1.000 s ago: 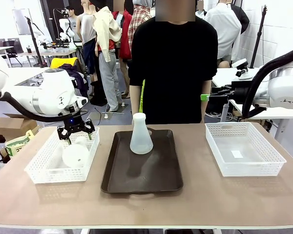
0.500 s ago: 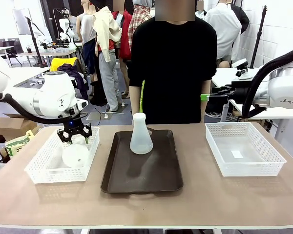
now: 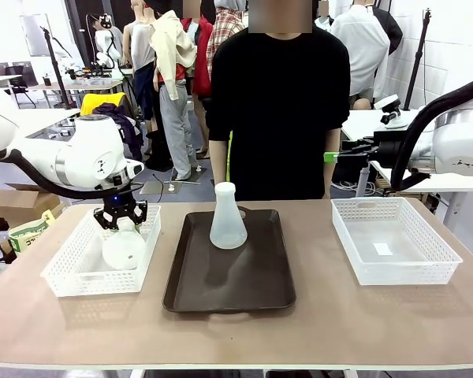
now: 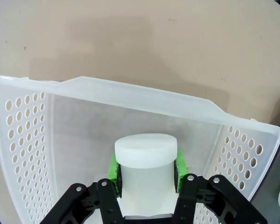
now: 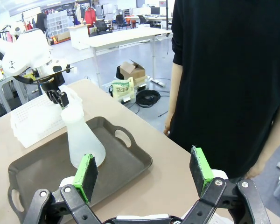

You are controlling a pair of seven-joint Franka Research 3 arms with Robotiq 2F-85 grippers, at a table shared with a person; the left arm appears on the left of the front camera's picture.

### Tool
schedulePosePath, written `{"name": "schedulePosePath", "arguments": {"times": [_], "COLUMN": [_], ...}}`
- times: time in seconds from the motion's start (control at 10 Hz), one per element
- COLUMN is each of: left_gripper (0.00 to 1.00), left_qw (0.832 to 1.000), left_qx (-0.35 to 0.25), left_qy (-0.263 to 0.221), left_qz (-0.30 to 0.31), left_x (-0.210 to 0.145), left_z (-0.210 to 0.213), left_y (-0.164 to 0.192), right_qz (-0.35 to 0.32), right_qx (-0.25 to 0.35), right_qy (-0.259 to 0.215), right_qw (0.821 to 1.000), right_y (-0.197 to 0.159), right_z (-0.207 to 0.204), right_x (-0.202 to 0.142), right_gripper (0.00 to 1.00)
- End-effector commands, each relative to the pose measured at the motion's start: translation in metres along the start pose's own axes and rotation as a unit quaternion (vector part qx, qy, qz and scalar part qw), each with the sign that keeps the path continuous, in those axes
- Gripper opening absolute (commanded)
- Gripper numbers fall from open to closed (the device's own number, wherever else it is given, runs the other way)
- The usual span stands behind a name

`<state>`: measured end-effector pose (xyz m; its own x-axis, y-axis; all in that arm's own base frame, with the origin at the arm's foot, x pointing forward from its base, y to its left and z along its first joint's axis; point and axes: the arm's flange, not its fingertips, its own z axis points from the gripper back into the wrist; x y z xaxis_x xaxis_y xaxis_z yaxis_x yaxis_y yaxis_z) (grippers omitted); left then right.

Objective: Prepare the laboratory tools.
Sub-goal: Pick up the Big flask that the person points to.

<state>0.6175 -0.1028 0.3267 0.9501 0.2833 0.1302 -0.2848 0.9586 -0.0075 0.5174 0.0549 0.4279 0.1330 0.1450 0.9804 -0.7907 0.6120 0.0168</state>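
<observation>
At the frame's left, the left gripper is clamped on the neck of a frosted white cone-shaped flask, which sits tilted in the basket. A second flask stands upright mid-frame on the brown tray. The right gripper has its jaws apart.

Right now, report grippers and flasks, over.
Left gripper shut on flask inside left basket. Right gripper open, empty. Second flask upright on brown tray. Nothing seen blocking.

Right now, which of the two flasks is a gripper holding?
The flask in the left basket: the left gripper is shut on its neck. The other flask stands free and upright on the tray.
</observation>
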Motion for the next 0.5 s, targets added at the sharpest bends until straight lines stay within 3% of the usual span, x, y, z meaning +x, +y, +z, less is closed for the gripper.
{"name": "schedulePosePath", "arguments": {"times": [0.0, 0.1, 0.2, 0.4], "left_gripper": [0.0, 0.0, 0.0, 0.0], "left_qw": [1.0, 0.999, 1.0, 1.0], "left_qx": [0.027, 0.036, 0.003, 0.003], "left_qy": [0.001, 0.021, 0.002, 0.002], "left_qz": [0.014, 0.022, 0.0, 0.0], "left_x": [0.0017, -0.001, -0.0002, -0.0002], "left_z": [0.0008, -0.0015, 0.0003, 0.0003], "left_y": [-0.0033, 0.0004, -0.0001, -0.0001], "right_qz": [-0.004, -0.004, -0.004, -0.004], "right_qx": [0.0, 0.0, 0.0, 0.0], "right_qy": [0.006, 0.006, 0.006, 0.006], "right_qw": [1.0, 1.0, 1.0, 1.0], "right_y": [0.0002, 0.0002, 0.0002, 0.0002], "right_z": [-0.0002, -0.0002, -0.0002, -0.0002], "right_x": [0.0009, 0.0009, 0.0009, 0.0009], "right_gripper": [1.0, 1.0, 1.0, 1.0]}}
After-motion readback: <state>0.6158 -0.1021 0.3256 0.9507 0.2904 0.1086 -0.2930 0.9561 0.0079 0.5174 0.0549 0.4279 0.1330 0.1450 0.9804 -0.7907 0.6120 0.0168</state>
